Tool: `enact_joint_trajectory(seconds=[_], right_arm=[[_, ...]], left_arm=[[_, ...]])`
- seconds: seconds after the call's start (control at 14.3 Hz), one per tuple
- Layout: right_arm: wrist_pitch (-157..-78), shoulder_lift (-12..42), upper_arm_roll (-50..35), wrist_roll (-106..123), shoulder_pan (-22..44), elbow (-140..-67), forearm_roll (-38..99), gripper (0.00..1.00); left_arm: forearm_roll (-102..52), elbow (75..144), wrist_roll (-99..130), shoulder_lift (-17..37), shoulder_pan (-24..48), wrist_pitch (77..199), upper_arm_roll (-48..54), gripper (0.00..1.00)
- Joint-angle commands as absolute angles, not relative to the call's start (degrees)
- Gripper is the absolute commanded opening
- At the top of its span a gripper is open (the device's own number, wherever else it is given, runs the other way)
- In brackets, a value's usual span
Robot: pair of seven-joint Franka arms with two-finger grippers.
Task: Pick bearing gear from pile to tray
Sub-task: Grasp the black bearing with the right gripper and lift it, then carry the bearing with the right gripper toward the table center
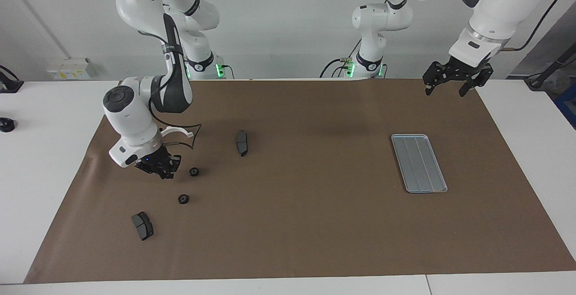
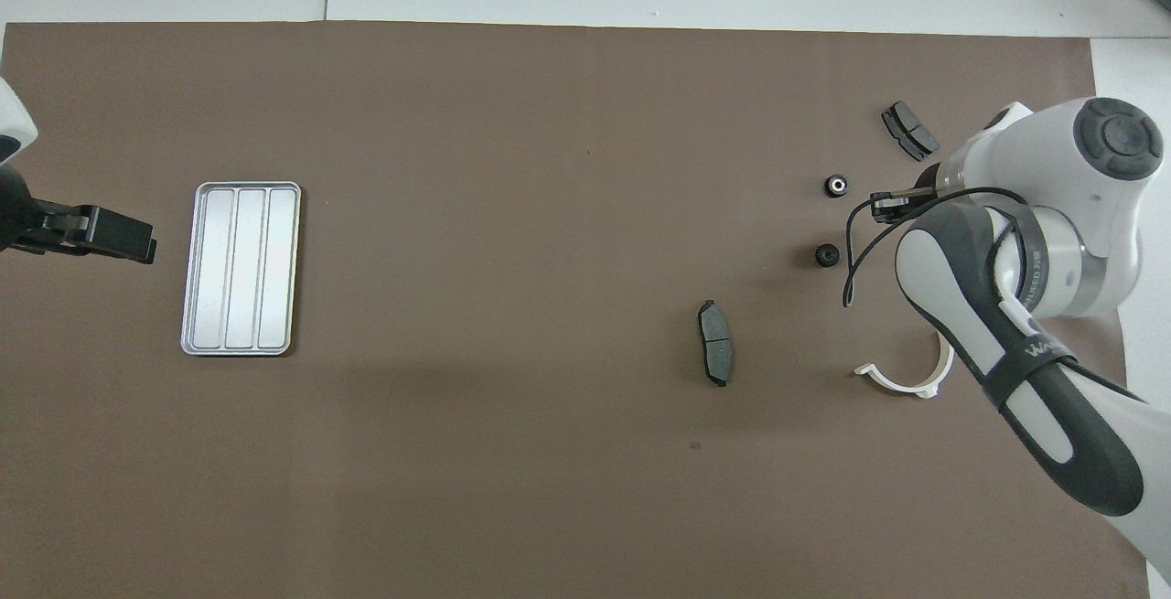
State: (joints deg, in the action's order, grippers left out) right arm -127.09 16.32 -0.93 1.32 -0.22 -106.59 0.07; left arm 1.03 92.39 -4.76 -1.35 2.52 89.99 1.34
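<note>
Two black bearing gears (image 1: pixel 194 171) (image 1: pixel 182 199) lie on the brown mat at the right arm's end, showing from above as one gear (image 2: pixel 835 186) and another gear (image 2: pixel 826 255). My right gripper (image 1: pixel 167 174) hangs just above the mat beside them, shut on a third small black bearing gear; in the overhead view the right gripper (image 2: pixel 886 206) is mostly covered by its own arm. The silver tray (image 1: pixel 418 162) (image 2: pixel 240 267) lies empty toward the left arm's end. My left gripper (image 1: pixel 445 88) (image 2: pixel 137 242) waits open, raised beside the tray.
Other pile parts lie around: one dark brake pad (image 1: pixel 142 225) (image 2: pixel 909 131), a second brake pad (image 1: pixel 241 142) (image 2: pixel 715 354) closer to the table's middle, and a white half-ring bracket (image 1: pixel 176 130) (image 2: pixel 901 384) partly under the right arm. A black cable loops beside the right wrist.
</note>
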Motion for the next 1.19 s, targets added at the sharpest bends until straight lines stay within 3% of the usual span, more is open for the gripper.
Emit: enact_joint_trajectory(seconds=[0.0, 0.7, 1.12], right_arm=[[-121.2, 14.3, -3.2, -4.9, 2.4, -103.1, 0.6, 0.00], [-123.0, 13.9, -3.2, -34.8, 21.1, -102.7, 0.0, 0.00], [-127.4, 18.2, -3.2, -44.6, 28.9, -100.7, -1.0, 0.00]], left_arm=[[0.4, 93.9, -5.5, -2.8, 1.8, 90.1, 1.5, 1.00], [0.4, 94.0, -5.5, -2.8, 1.8, 90.1, 1.5, 1.00], [0.4, 94.0, -5.5, -2.8, 1.8, 90.1, 1.5, 1.00]])
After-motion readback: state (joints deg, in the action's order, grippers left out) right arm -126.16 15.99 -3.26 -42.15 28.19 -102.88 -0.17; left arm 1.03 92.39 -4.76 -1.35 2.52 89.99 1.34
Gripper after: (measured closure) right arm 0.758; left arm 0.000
